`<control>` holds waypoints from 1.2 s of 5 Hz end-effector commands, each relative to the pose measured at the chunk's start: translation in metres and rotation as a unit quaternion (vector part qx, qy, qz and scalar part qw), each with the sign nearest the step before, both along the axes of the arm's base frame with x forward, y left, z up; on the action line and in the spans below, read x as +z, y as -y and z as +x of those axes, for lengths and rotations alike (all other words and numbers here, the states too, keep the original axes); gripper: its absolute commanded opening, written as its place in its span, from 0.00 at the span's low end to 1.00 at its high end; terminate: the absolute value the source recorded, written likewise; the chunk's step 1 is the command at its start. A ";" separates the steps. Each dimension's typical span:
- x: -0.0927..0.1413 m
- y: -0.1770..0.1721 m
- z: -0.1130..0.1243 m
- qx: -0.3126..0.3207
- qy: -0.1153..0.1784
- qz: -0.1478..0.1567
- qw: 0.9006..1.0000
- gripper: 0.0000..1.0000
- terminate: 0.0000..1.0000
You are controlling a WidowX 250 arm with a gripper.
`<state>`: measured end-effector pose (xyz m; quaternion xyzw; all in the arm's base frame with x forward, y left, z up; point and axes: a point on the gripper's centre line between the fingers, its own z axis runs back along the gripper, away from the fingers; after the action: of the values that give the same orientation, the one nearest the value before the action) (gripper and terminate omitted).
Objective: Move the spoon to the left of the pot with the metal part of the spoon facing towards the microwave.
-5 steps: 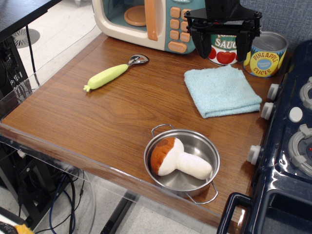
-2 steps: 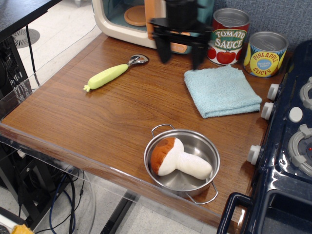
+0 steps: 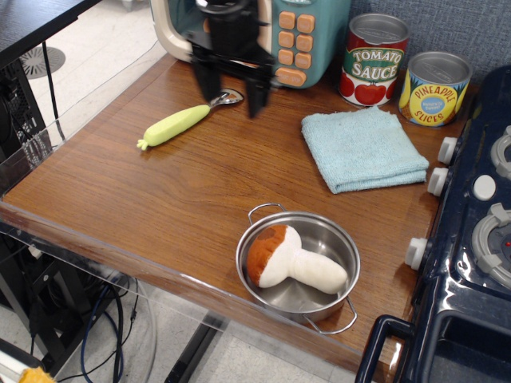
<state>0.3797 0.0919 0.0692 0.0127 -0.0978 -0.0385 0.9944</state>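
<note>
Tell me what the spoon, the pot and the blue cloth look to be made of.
Spoon: the handle looks like matte lime-green plastic, thick and moulded; the bowl is shiny, probably metal, with bright glints.
Pot: apparently stainless steel, with a mirror-like inner wall and thin wire loop handles.
Cloth: soft fabric, likely terry or microfibre, folded, with a fuzzy matte surface.

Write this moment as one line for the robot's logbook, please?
phase: approach | gripper: open, above spoon bowl | spoon: on table, not grasped | pot: holds plush mushroom

A folded blue cloth (image 3: 363,149) lies near two cans (image 3: 374,60).
</note>
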 end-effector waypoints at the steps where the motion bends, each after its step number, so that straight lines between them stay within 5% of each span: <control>1: -0.006 -0.054 0.006 0.053 -0.007 0.036 0.998 1.00 0.00; 4: -0.035 -0.075 0.007 0.079 -0.061 0.051 0.994 1.00 0.00; 5: -0.034 -0.073 0.006 0.083 -0.040 0.048 0.995 0.00 0.00; 6: -0.029 -0.066 0.004 0.089 -0.032 0.007 0.995 0.00 0.00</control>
<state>0.3832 0.1523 0.0129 0.0173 -0.0411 0.0486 0.9978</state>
